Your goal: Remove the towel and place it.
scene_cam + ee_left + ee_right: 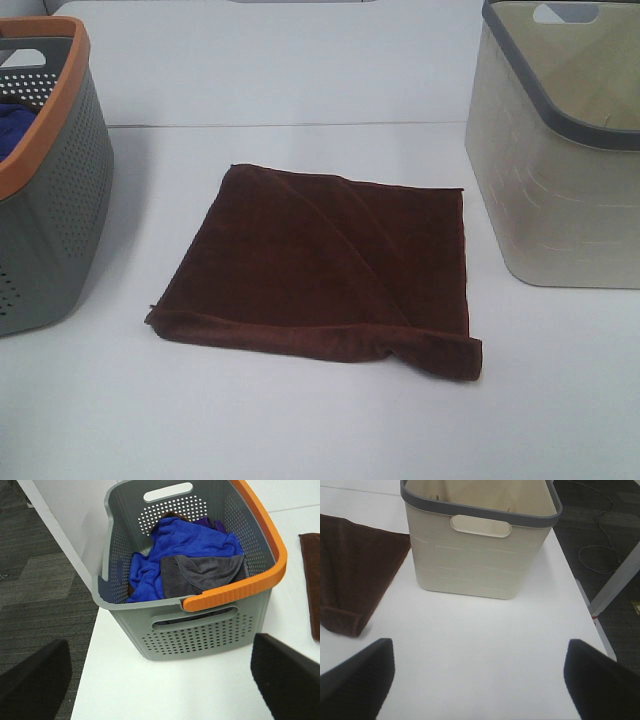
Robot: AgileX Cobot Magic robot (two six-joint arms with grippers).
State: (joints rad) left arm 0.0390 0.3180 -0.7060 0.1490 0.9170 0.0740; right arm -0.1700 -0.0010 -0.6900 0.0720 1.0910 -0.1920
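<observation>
Left gripper (160, 680): black fingers (287, 677) spread wide, holding nothing, above the white table (200, 690) before a grey perforated plastic basket with orange rim (200, 635) containing blue (185, 542) and grey (200, 572) cloths. Right gripper (480, 677): fingers (602, 677) likewise wide apart, empty, facing a beige plastic basket with grey rim (475, 555). Dark reddish-brown plush towel (320, 265) lies flat on the table between the baskets, near edge rolled over. No readable writing.
</observation>
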